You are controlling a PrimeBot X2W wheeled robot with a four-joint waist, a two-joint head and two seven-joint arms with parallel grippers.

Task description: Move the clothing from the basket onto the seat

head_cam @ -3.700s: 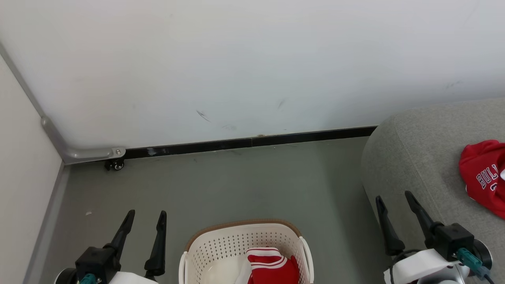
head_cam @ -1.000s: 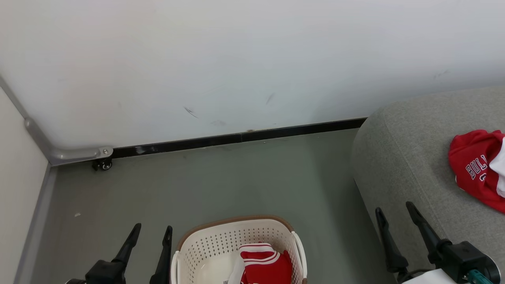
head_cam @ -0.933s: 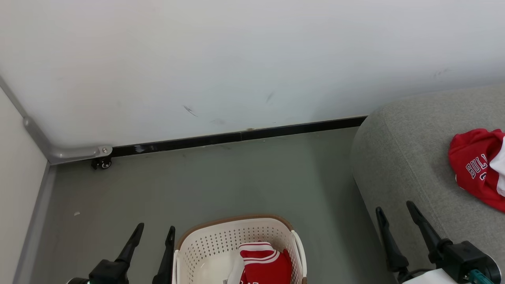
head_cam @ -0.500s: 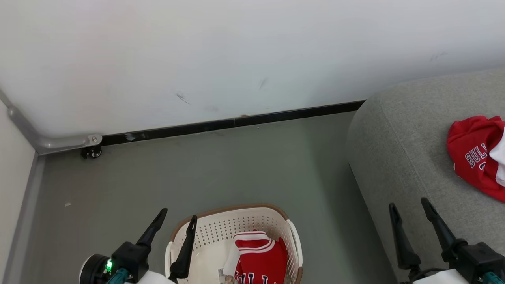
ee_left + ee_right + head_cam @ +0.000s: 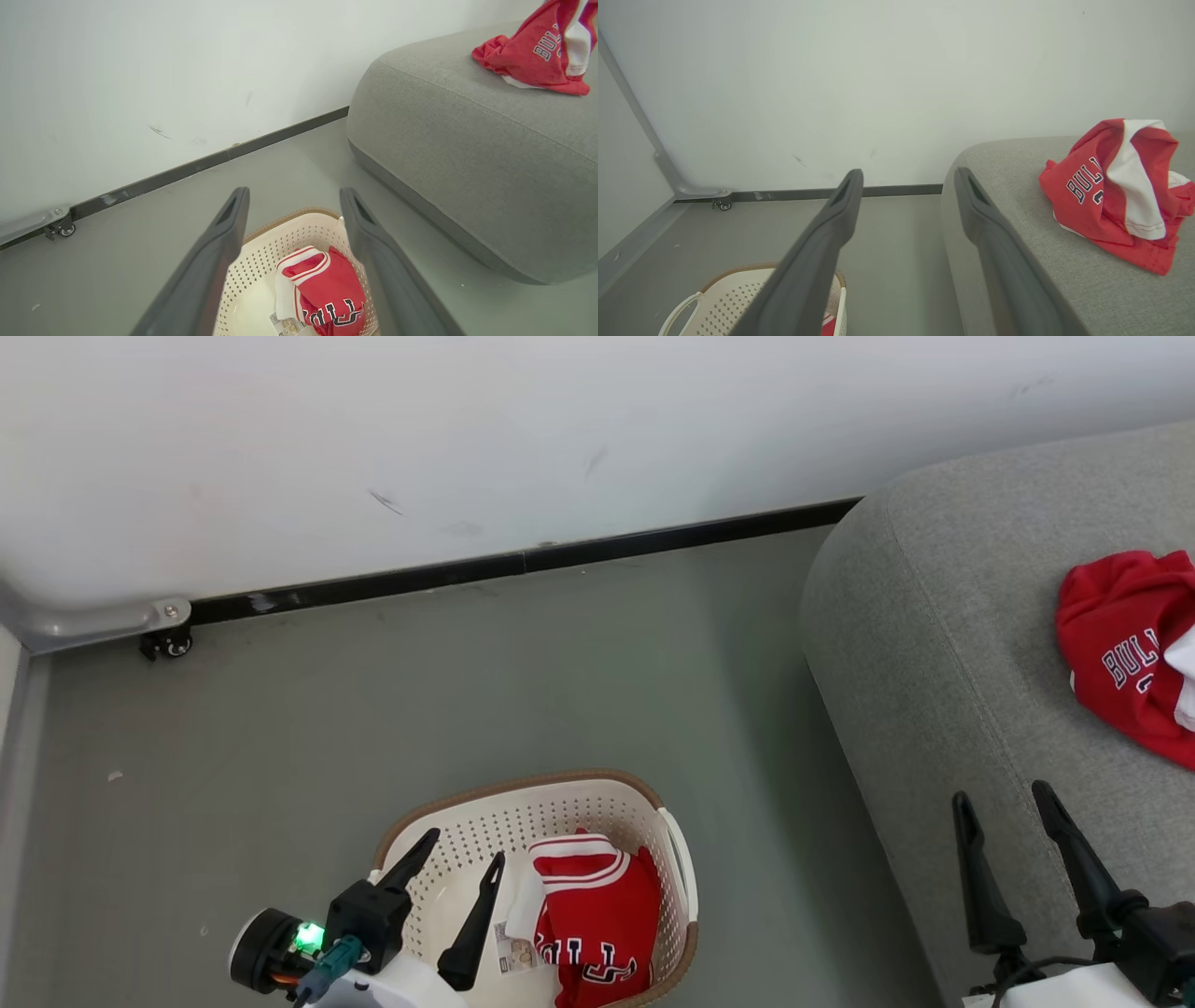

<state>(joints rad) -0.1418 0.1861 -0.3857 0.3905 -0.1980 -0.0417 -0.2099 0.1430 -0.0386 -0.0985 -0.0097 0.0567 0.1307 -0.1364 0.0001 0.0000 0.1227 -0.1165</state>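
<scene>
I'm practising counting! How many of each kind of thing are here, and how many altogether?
Baskets: 1
Seats: 1
Red garments: 2, basket garment, seat garment
End effectors: 2, left end effector, right end effector
Total: 6

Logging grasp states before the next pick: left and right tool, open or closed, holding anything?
Left tool: open, empty, at the basket.
Right tool: open, empty, by the seat.

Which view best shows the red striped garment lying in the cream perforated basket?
Head view: the red, white-striped garment lies nearly whole, lettering up, in the cream perforated plastic basket. Left wrist view crops its bottom edge; right wrist view catches a red sliver at the bottom.
</scene>
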